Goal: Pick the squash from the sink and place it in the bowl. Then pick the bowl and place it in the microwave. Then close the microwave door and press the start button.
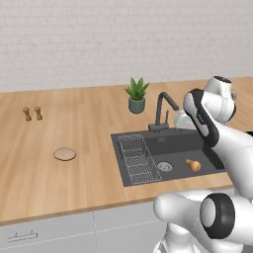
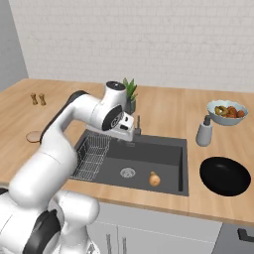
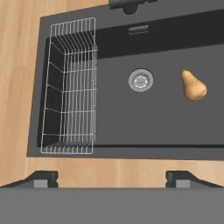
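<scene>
- A pale wooden counter (image 1: 74,133) runs below a white brick wall (image 1: 99,34), with grey cabinet fronts (image 1: 59,230) under its front edge.
- The sink (image 3: 131,48), a dark grey basin, is set into the counter; a round drain (image 3: 141,80) sits near the middle of its floor, and a wire rack (image 3: 72,87) fills its left side.
- The squash (image 3: 193,85) lies on the sink floor to the right of the drain, apart from it. In the hand view its narrow neck points toward the back wall of the basin.
- A black faucet (image 1: 164,111) rises at the back rim of the sink, and a small potted plant (image 1: 137,95) stands on the counter just behind and to the left of it.
- The bowl (image 2: 224,175), glossy black, sits on the counter to the right of the sink, near its rim.
- Behind the bowl stands a grey soap dispenser (image 2: 203,132), and further back a pale dish of coloured fruit (image 2: 227,112).
- Far to the left on the counter are two small brown shakers (image 1: 32,114) and a flat round tan disc (image 1: 64,154).
- The gripper (image 3: 112,177) hangs above the front part of the sink, looking down into it, well clear of the squash. Its two dark fingertips (image 3: 41,178) stand wide apart with nothing between them.
</scene>
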